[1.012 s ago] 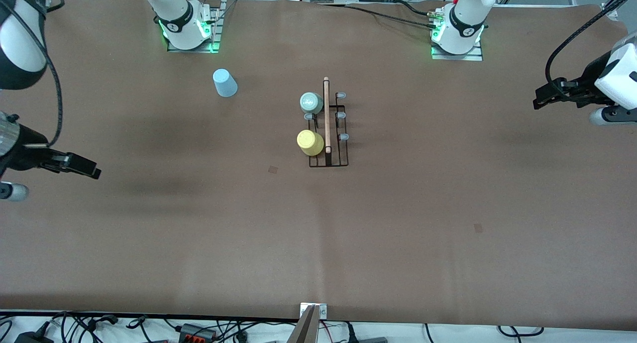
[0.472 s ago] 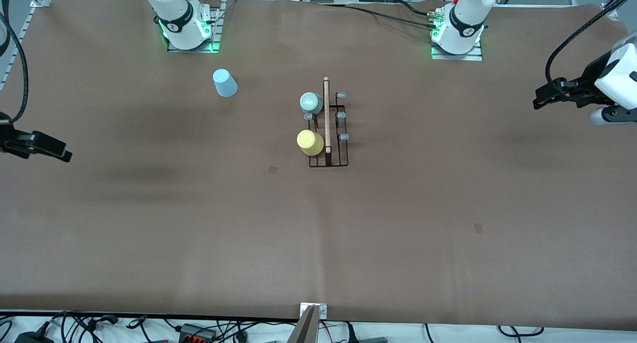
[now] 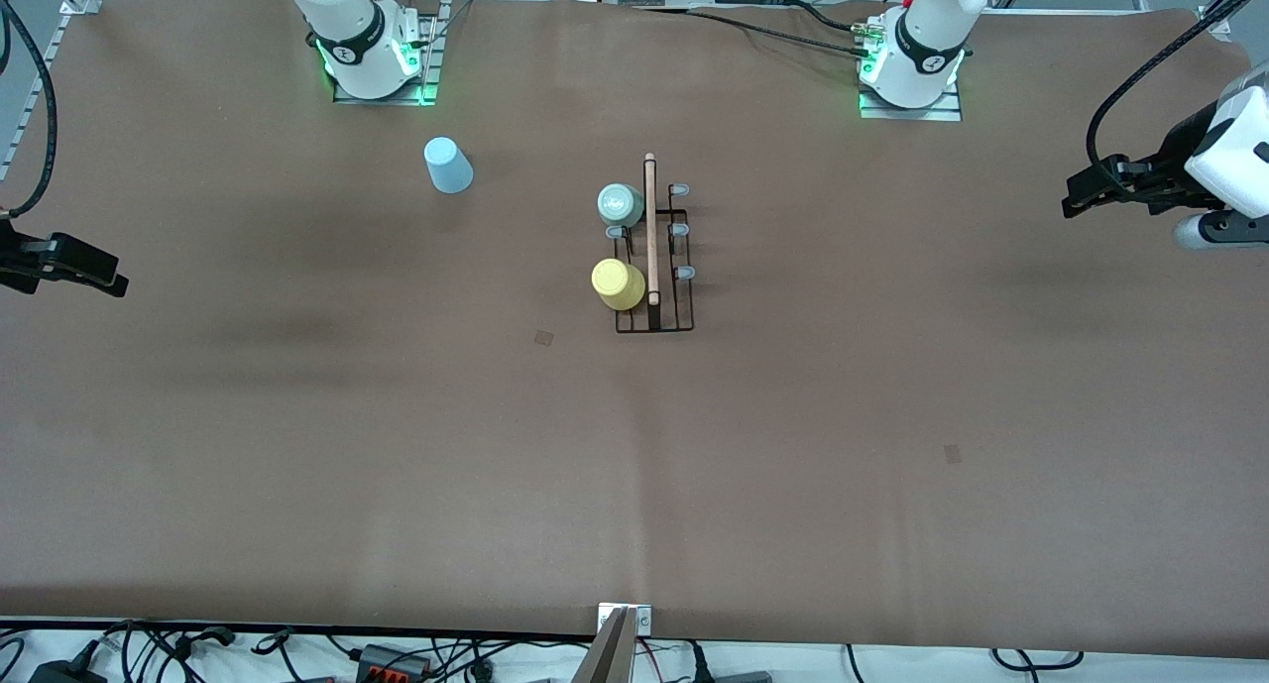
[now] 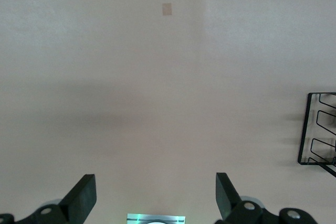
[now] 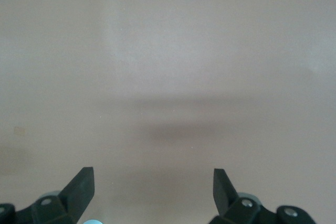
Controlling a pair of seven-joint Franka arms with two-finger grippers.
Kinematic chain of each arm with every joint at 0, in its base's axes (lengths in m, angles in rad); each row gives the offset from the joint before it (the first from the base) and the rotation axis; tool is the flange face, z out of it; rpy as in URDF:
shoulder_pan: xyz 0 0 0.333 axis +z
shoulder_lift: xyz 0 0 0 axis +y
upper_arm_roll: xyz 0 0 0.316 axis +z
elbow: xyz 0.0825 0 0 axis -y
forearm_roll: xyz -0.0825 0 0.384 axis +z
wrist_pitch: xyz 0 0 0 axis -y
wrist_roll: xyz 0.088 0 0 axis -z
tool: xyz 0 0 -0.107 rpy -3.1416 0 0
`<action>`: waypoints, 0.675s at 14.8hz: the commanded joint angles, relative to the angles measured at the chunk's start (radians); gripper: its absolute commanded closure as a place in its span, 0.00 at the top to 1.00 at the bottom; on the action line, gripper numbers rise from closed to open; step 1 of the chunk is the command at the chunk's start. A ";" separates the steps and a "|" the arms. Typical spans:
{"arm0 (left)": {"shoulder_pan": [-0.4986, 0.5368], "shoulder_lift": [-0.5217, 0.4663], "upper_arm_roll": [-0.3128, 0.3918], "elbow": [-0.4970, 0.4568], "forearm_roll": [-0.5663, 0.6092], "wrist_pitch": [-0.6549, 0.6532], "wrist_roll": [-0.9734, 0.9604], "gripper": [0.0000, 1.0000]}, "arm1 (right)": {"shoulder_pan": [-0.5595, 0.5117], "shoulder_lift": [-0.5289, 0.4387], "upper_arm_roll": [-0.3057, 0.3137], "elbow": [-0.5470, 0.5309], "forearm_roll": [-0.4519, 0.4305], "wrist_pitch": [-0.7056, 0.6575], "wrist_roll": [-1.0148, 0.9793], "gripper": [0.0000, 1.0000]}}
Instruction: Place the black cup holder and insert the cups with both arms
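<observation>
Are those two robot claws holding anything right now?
No. The left tool and the right tool are both open and empty, up over bare table at opposite ends.

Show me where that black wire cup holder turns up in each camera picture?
Front view: black cup holder at mid-table, mint and yellow cups on it.
Left wrist view: only its wire base, at the picture's edge.
Right wrist view: not in it.
Shared landmark: small dark patch on the brown table cover.

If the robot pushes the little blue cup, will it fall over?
Probably it would slide first. The light blue cup stands upside down on its wide rim, so it looks fairly steady. It seems thin plastic, likely very light; a high push might tip it, then it could roll.
</observation>
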 commanded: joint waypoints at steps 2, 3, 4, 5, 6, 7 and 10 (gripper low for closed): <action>0.008 0.009 0.000 0.023 -0.017 -0.021 0.024 1.00 | 0.000 -0.152 0.003 -0.240 -0.017 0.106 -0.019 1.00; 0.008 0.009 0.001 0.023 -0.017 -0.021 0.024 1.00 | -0.002 -0.174 0.003 -0.271 -0.015 0.108 -0.017 1.00; 0.008 0.009 0.001 0.023 -0.017 -0.021 0.024 1.00 | -0.002 -0.176 0.003 -0.274 -0.015 0.100 -0.016 1.00; 0.008 0.009 0.001 0.023 -0.017 -0.021 0.024 1.00 | -0.002 -0.177 0.003 -0.273 -0.018 0.099 -0.025 1.00; 0.008 0.009 0.001 0.023 -0.017 -0.021 0.024 1.00 | 0.000 -0.188 0.003 -0.273 -0.018 0.097 -0.025 1.00; 0.008 0.009 0.000 0.023 -0.017 -0.021 0.024 1.00 | 0.000 -0.191 0.006 -0.265 -0.017 0.089 -0.010 1.00; 0.008 0.009 0.001 0.023 -0.017 -0.021 0.024 1.00 | -0.002 -0.189 0.007 -0.242 -0.009 0.068 -0.008 1.00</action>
